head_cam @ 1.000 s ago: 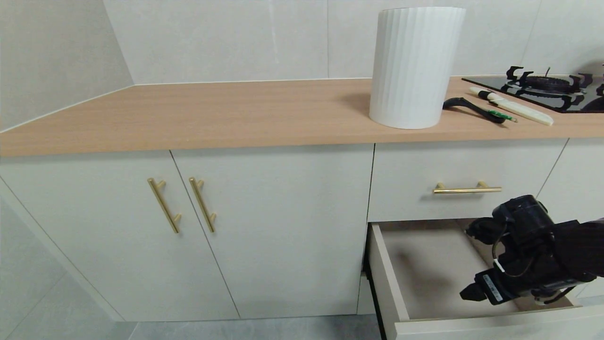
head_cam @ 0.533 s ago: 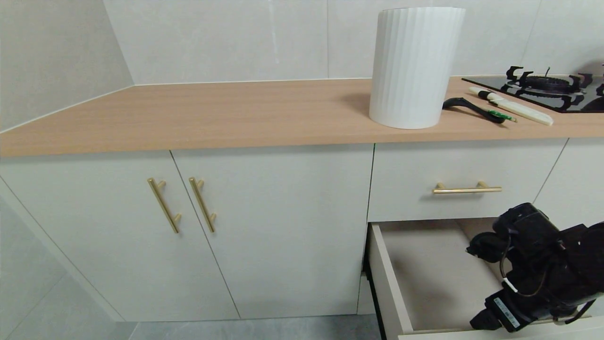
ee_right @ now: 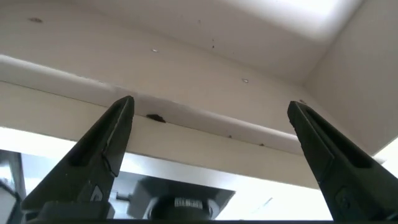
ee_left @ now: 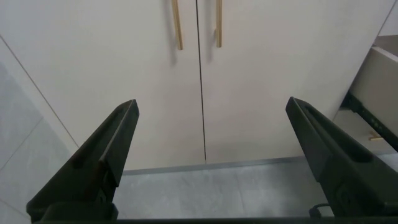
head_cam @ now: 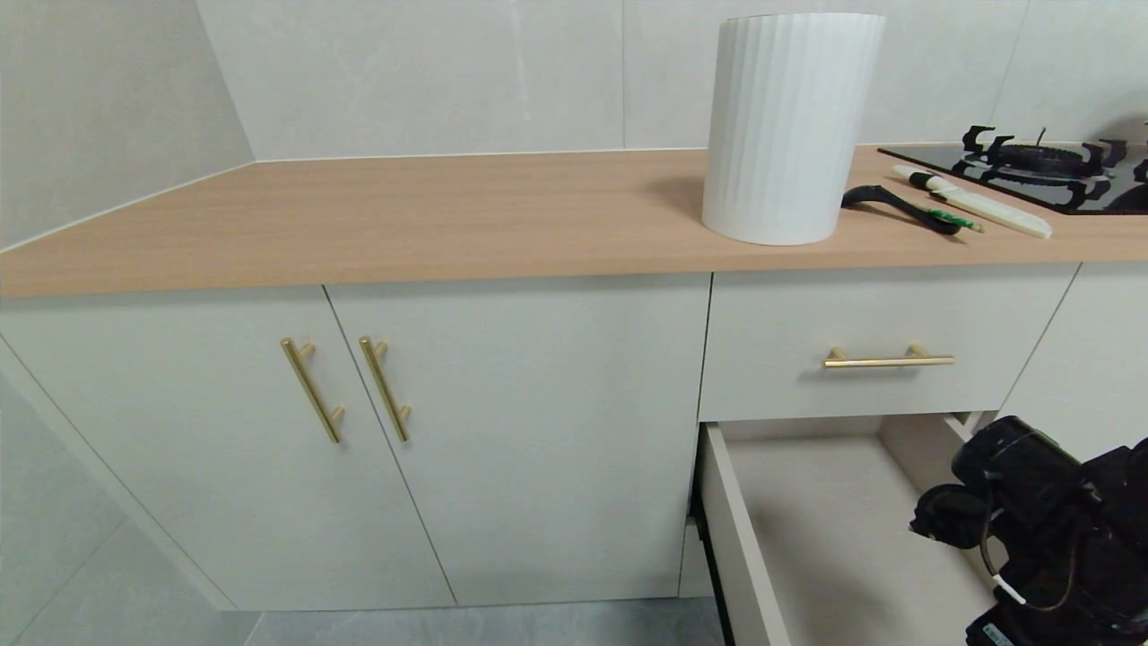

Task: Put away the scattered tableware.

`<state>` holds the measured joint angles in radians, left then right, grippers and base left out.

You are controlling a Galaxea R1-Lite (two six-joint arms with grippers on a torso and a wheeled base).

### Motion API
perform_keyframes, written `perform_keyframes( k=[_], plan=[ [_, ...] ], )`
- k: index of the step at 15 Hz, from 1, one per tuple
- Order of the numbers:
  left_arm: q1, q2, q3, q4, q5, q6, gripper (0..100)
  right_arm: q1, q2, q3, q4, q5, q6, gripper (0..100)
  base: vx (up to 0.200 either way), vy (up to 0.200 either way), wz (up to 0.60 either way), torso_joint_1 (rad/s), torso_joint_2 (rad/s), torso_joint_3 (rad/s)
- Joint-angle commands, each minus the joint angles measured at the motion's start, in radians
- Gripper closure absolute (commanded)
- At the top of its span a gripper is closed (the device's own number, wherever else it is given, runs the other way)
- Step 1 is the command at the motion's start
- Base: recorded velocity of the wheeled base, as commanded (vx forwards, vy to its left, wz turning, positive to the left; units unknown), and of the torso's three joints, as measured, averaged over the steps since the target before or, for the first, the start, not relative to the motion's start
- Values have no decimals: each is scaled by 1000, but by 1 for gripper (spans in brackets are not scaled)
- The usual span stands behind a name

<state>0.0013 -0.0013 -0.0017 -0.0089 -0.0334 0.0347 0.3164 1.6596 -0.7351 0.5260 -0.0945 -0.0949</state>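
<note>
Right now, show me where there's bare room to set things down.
The counter is bare from its left end to the white canister. The open drawer has a bare floor. Crowded: between canister and stove, where a black utensil and knife lie.

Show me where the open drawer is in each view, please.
Head view: drawer, lower right, under the shut drawer.
Left wrist view: its side, at the edge beside the doors.
Right wrist view: pale panels beyond the right gripper, likely its inside.
Shared landmark: the gold door handles, in head and left wrist views.
</note>
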Motion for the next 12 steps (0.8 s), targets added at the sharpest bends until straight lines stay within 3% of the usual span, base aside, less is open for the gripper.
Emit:
perform_keyframes(
  k=[1, 7, 12],
  plan=[
    [0, 1, 0, 1, 0, 1, 0, 15, -3, 0, 23, -2, -3, 0, 0, 0, 0, 0, 0, 0],
    [0, 1, 0, 1, 0, -1, 0, 52, -27, -10, 75, -5, -5, 0, 0, 0, 0, 0, 0, 0],
    [0, 1, 0, 0, 0, -1, 0, 46, -336, -104, 65, 16, 53, 0, 0, 0, 0, 0, 0, 0]
  ],
)
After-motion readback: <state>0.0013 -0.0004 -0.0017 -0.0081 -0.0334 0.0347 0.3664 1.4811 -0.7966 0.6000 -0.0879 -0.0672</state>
